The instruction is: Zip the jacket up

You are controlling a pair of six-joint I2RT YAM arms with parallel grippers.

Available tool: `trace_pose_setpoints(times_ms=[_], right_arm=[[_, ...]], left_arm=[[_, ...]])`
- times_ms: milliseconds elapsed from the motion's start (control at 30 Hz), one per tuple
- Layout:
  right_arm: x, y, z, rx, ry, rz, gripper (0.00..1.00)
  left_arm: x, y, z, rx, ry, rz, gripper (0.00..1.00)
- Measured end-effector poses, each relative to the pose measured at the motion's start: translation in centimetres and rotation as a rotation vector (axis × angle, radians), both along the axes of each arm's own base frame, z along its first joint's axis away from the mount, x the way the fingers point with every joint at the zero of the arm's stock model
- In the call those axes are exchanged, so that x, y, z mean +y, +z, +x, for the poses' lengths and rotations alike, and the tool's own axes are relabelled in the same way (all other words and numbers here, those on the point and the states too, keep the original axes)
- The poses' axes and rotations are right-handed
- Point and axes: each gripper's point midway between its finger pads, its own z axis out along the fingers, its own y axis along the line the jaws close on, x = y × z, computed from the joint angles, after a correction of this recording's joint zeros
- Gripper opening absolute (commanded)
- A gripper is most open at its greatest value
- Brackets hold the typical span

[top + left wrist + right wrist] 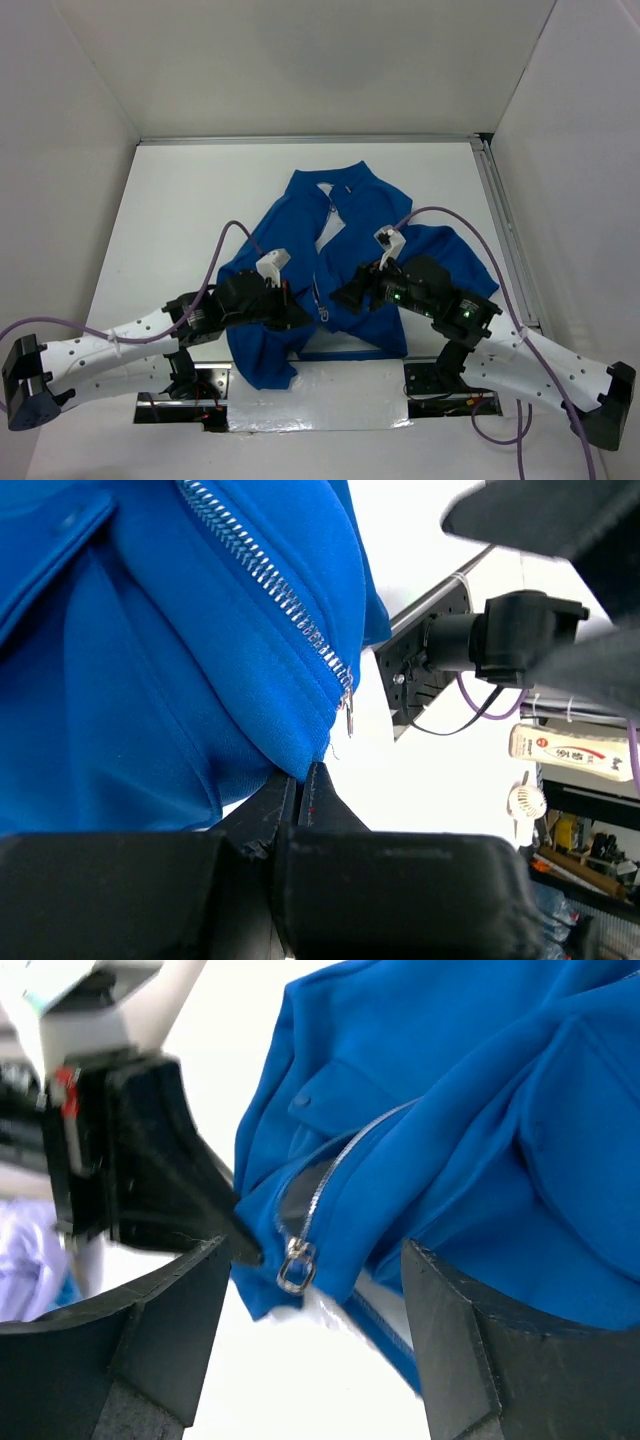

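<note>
Jacket flat on table, front up, lying between both arms. Long axis far-to-near in the top view: collar toward the far wall, hem toward the arm bases, zipper along that same line, upper front parted over white lining.

Left gripper pinched closed on the hem corner just below the zipper's foot. Right gripper spread wide, gripping nothing, slider hanging just ahead of its fingers (pull tab small and dangling, a poor target).

Risks, as judged from this pose:
- Closure of the right fingers on cloth instead of the tab, owing to the fold bulging beside the slider.
- Slip of the tab from the pads during the pull toward the collar.
- Loss of the left pinch, hence a slack hem and the whole jacket dragged along the table rather than teeth meshed.
- Fabric jammed in the slider, from folds crowding the teeth.
</note>
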Motion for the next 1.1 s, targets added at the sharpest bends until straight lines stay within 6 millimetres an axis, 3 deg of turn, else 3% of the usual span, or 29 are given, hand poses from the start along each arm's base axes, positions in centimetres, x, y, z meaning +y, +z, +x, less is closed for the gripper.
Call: trace_pose_setpoints(times_ms=[200,367,1000,1100], right_arm=[[1.9,-0.1,-3.5,-0.017,0.130,-0.095,0.69],[3.5,-2.3,-5.3,0.038,0.197,-0.162,0.65],[4.1,-4.6,-4.8,0.127,0.131,-0.170,0.57],[4.2,-4.8,-4.4,0.128,0.110,-0.175,0.46]], left_arm=[[0.2,0.3,0.0,0.016,0.016,0.011,0.00],[0.3,0.3,0.0,0.019,0.019,0.017,0.00],[0.3,0.9,0.0,0.003,0.017,-0.003,0.00],[0.3,1.3,0.0,-0.004,0.015,-0.014,0.00]])
